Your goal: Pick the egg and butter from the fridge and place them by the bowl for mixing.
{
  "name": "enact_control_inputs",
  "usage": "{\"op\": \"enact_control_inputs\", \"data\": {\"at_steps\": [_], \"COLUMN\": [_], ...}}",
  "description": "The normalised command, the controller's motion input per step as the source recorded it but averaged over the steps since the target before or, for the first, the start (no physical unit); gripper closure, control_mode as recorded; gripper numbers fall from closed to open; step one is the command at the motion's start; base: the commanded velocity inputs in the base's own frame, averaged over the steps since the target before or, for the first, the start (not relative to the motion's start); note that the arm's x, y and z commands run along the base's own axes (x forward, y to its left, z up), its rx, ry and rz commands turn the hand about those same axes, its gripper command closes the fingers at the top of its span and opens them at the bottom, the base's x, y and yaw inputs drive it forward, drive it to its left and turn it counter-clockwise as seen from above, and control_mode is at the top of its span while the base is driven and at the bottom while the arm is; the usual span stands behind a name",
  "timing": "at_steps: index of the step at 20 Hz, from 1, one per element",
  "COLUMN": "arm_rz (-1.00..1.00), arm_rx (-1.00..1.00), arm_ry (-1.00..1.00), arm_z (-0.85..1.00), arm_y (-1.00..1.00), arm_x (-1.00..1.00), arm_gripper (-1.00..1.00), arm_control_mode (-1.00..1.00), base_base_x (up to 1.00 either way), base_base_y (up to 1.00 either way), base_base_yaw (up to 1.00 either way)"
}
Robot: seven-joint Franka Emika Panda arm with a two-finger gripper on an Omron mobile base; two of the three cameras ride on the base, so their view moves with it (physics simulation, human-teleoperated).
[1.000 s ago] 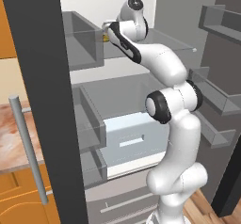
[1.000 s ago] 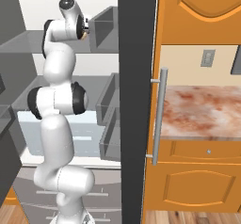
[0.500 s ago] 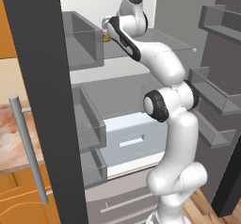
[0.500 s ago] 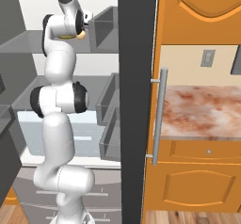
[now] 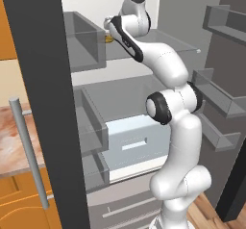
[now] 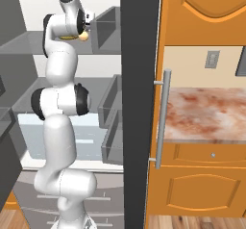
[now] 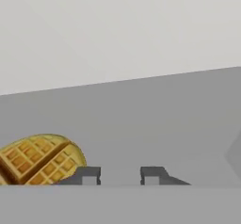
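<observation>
The fridge (image 5: 43,79) door is dark grey, with a silver handle (image 5: 29,151), grey shelves and a pale blue-white drawer (image 5: 137,144). The waffle (image 7: 40,159) is golden with a grid pattern. The tabletop (image 6: 211,112) is reddish-brown marbled; the cabinets (image 6: 202,194) are orange.

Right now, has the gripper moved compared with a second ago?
Yes, but only slightly: the gripper has lifted a little against the grey bin beside it, staying close to that bin.
</observation>
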Motion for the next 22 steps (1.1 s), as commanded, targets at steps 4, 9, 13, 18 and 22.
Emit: {"op": "enact_control_inputs", "data": {"at_steps": [4,9,13,18,22], "arm_rz": [0.00,0.00,0.00,0.00,0.00], "arm_rx": [0.00,0.00,0.00,-0.02,-0.01], "arm_ry": [0.00,0.00,0.01,0.00,0.00], "arm_z": [-0.02,-0.06,-0.10,-0.31,-0.11], "arm_y": [0.00,0.00,0.00,0.00,0.00], "arm_x": [-0.18,-0.16,-0.15,-0.22,-0.03], "arm_gripper": [-1.00,-1.00,-1.00,-1.00,-1.00], "arm_control_mode": [-1.00,-1.00,-1.00,-1.00,-1.00], "base_base_x": [0.00,0.00,0.00,0.00,0.00], "base_base_y": [0.00,0.00,0.00,0.00,0.00], "base_base_yaw": [0.00,0.00,0.00,0.00,0.00]}}
